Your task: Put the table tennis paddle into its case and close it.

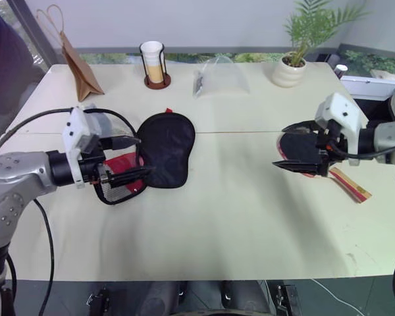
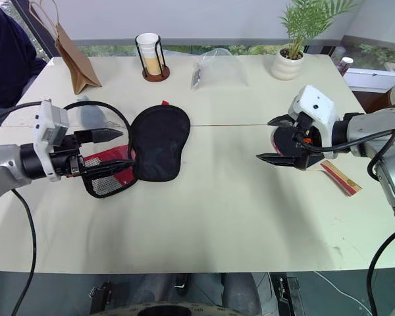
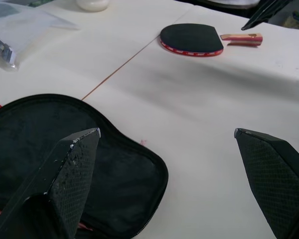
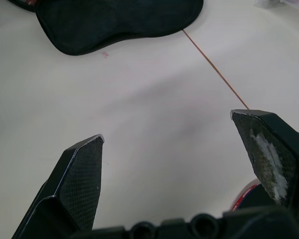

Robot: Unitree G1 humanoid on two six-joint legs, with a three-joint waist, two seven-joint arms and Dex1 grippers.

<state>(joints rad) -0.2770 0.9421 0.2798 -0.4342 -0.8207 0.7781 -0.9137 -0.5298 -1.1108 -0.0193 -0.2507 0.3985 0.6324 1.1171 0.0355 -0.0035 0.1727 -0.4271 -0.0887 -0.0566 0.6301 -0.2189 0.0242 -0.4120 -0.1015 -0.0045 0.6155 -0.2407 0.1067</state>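
My right gripper [image 2: 271, 139] hangs wide open over the black-rubber, red-rimmed table tennis paddle [image 3: 192, 39]; it looks stiff and light, so I'd pinch its striped wooden handle [image 1: 350, 184]. Left gripper [image 2: 115, 150] gapes over the floppy black fabric case [image 1: 164, 148].

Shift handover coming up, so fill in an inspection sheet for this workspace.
Surface: cream table, thin seam line across the middle.
Job's things: case lies open on the robot's left side; table tennis paddle lies flat on the right side, outside the case.
Clutter: brown paper bag, cup in a holder, clear plastic bag, potted plant, all along the far edge.
Grippers: left gripper open, over the case; right gripper open, over the paddle; both empty.
Cables: black cables looping along both arms.
Surroundings: a person's dark sleeve at the far left; windows behind.
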